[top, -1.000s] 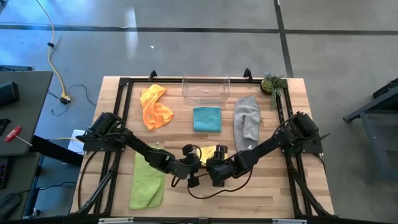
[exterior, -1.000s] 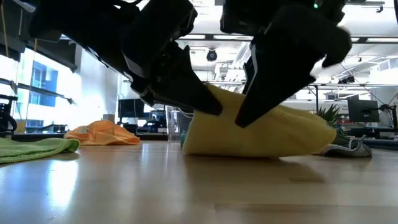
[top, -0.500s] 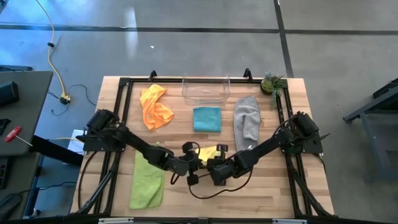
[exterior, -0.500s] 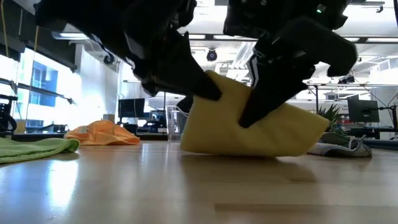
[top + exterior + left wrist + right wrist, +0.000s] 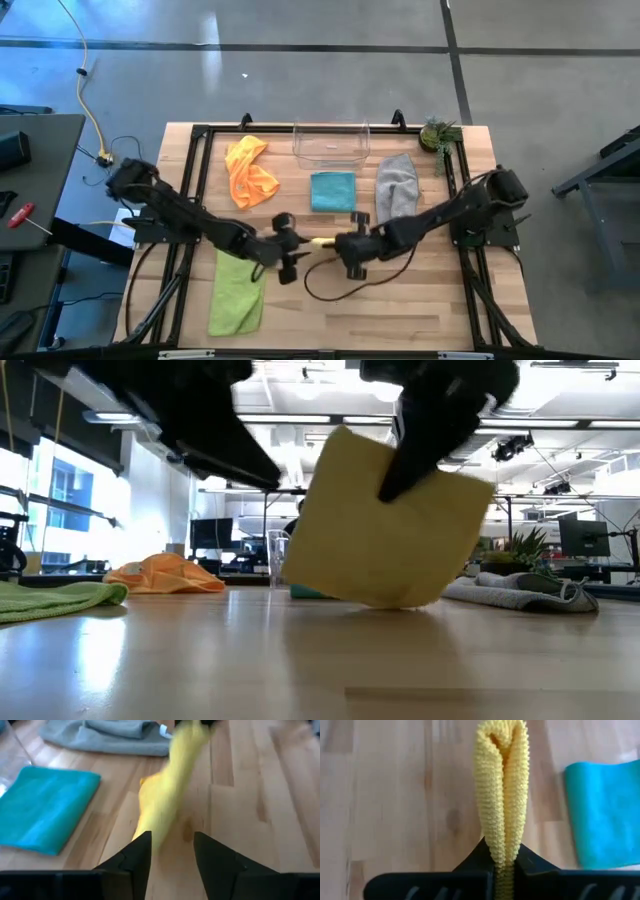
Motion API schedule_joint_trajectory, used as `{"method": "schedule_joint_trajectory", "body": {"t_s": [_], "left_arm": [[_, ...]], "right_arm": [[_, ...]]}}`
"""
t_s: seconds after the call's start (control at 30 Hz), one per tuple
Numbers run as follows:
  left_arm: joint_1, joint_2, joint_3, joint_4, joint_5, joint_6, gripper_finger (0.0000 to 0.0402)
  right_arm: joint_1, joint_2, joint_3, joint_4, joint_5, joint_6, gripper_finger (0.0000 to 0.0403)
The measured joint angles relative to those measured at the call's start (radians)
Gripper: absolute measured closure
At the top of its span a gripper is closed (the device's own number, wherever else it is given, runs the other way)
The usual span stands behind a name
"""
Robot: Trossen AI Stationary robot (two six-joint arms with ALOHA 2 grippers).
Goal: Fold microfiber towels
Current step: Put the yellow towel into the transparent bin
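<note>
Now your right gripper (image 5: 504,865) pinches the folded yellow towel (image 5: 385,520) and holds it up over the middle of the desk (image 5: 440,300), its bottom edge just at the wood. Your left gripper (image 5: 171,851), a little to the left, has its fingers apart and holds nothing. Teal towel (image 5: 332,191) lies folded farther back, grey towel (image 5: 397,190) at right.

Plain yellow microfiber towel (image 5: 501,790), ribbed weave; teal folded towel (image 5: 332,191); orange crumpled towel (image 5: 249,172); grey towel (image 5: 396,189); lime green towel (image 5: 236,292); pale wooden plank table (image 5: 440,300); dark right pincer (image 5: 504,863).
</note>
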Motion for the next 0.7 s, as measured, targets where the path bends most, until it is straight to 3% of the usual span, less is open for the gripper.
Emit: {"method": "schedule_joint_trajectory", "body": {"t_s": [0.2, 0.4, 0.7], "left_arm": [[0.062, -0.153, -0.239, 0.274, 0.141, 0.011, 0.0316], [0.138, -0.277, -0.383, 0.354, 0.202, 0.042, 0.0392], [0.206, -0.349, -0.442, 0.380, 0.202, 0.037, 0.0400]], "right_arm": [[-0.132, -0.059, 0.069, -0.139, -0.028, -0.095, 0.0402], [-0.305, -0.066, 0.202, -0.257, -0.029, -0.273, 0.0402], [-0.595, -0.059, 0.366, -0.280, -0.065, -0.578, 0.0403]]}}
